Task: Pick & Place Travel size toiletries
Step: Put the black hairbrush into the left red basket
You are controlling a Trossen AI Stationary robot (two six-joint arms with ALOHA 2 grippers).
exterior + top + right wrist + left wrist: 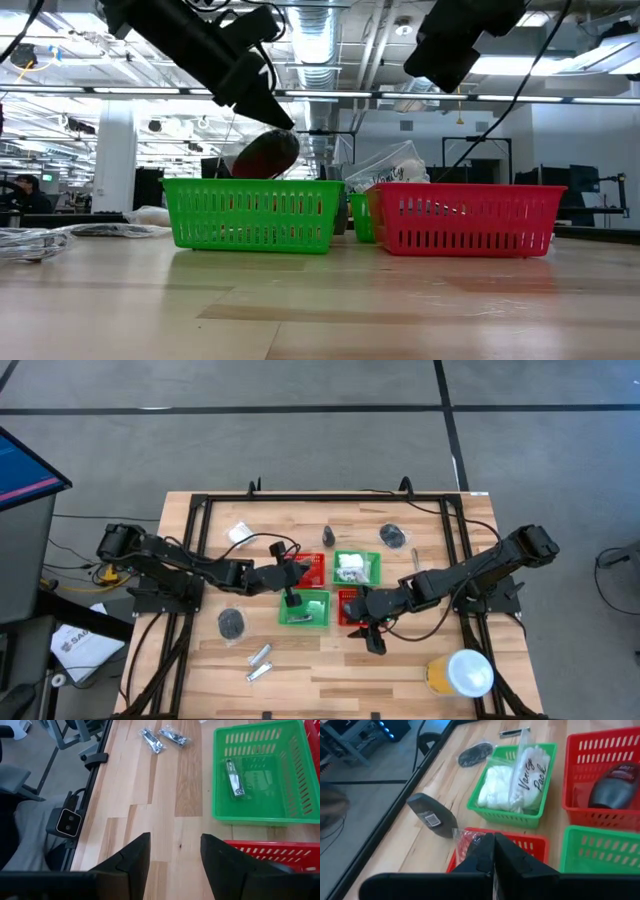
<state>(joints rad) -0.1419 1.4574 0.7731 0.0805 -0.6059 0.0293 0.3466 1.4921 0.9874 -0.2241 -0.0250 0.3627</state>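
A: Low view puts the dark bagged item [265, 155] tilted above the green basket [250, 215], at the left end effector [493, 840], whose fingers are pressed together. So thin a pinch could let it drop outside.

B: The contact itself is hidden. The right end effector [175, 837] hovers partly open and empty over the counter [150, 795].

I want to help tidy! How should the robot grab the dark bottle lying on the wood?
Take the dark mini bottle across the middle of its body, coming straight down from above. It lies flat on the table, long and slim, so its narrow width should be easy to pinch. A red basket sits close beside it, so coming in sideways looks cramped.
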